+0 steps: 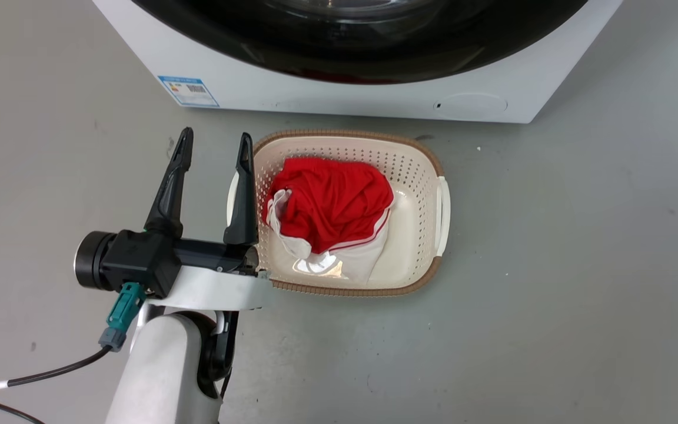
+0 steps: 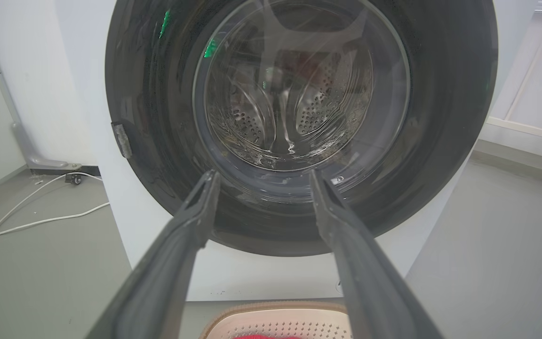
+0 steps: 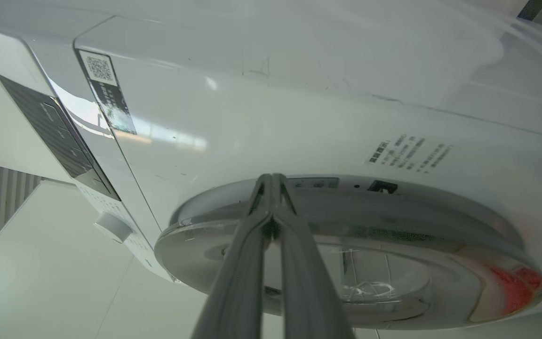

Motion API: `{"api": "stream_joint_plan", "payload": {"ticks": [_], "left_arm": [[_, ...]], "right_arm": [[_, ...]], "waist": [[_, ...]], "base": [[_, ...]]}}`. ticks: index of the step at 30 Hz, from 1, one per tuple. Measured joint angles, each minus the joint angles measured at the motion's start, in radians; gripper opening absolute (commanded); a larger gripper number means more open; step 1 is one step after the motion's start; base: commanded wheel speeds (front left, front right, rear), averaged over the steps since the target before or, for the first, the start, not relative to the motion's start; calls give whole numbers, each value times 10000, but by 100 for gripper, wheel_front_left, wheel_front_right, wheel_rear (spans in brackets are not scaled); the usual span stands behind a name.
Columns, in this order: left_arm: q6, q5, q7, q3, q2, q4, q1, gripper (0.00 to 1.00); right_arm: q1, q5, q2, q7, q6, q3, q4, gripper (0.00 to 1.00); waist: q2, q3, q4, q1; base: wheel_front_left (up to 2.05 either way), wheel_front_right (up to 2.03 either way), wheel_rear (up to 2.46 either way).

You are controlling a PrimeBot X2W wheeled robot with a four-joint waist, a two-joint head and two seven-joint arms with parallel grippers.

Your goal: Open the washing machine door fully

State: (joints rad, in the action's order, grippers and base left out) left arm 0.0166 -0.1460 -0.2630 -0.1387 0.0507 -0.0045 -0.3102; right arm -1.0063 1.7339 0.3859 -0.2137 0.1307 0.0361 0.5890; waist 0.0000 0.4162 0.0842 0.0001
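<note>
Spreading wide with nothing between them, the fingers of the left gripper (image 1: 216,136) point at the washing machine door (image 2: 153,141). The fingers of the right gripper (image 3: 273,179) are pressed together, with their tips at the door's rim. The door sits shut, flat against the washing machine (image 1: 345,97). A basket (image 1: 418,154) with a red cloth (image 1: 330,200) sits in front.

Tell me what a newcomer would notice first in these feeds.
The big glossy black washing machine door, seemingly closed, faces the open left hand in the left wrist view. Next, the bright red garment lies in the cream basket on the floor before the washing machine. In the right wrist view, the right hand, fingers together, points at the door's rim.
</note>
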Motion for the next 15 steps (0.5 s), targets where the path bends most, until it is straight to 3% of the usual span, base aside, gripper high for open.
{"api": "stream_joint_plan", "payload": {"ticks": [15], "left_arm": [[-35,-42,0,-148,0,-343,-347,100]], "right_arm": [[-2528,-1200,157,-709,0,1937,1781,0]], "waist": [[0,798,248,0]], "base": [[0,0,0]]}}
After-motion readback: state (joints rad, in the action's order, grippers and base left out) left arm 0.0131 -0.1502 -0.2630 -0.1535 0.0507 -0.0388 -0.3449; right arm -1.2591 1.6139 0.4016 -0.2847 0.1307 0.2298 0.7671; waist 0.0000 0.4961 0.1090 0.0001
